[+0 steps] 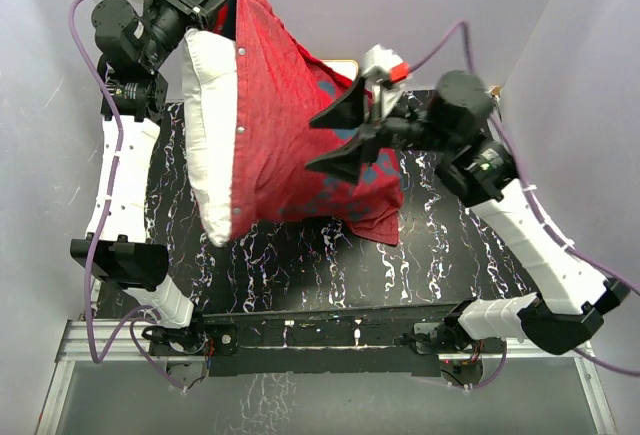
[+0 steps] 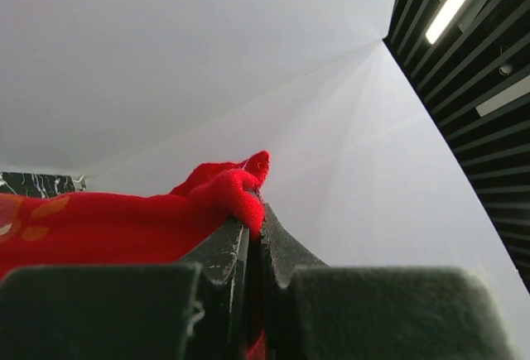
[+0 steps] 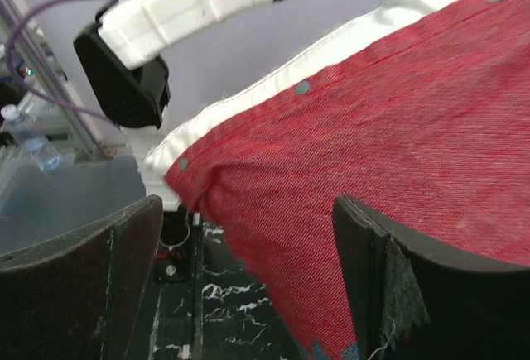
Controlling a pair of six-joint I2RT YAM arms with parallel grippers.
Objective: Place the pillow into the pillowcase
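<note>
Pillow (image 1: 208,145), one, plump and plain white, lies partly inside the one pillowcase (image 1: 290,125), with a white strip showing along the case's stud-lined open edge. The pillowcase is red and crumpled, with blue patches low on its right side. The bundle hangs slanted over the black marbled table (image 1: 300,265). Of the two grippers, the left gripper (image 2: 255,226) has its jaws pressed together, pinching a bunched fold of red cloth at the top corner. The right gripper (image 1: 345,140) has its jaws spread wide, facing the cloth.
</note>
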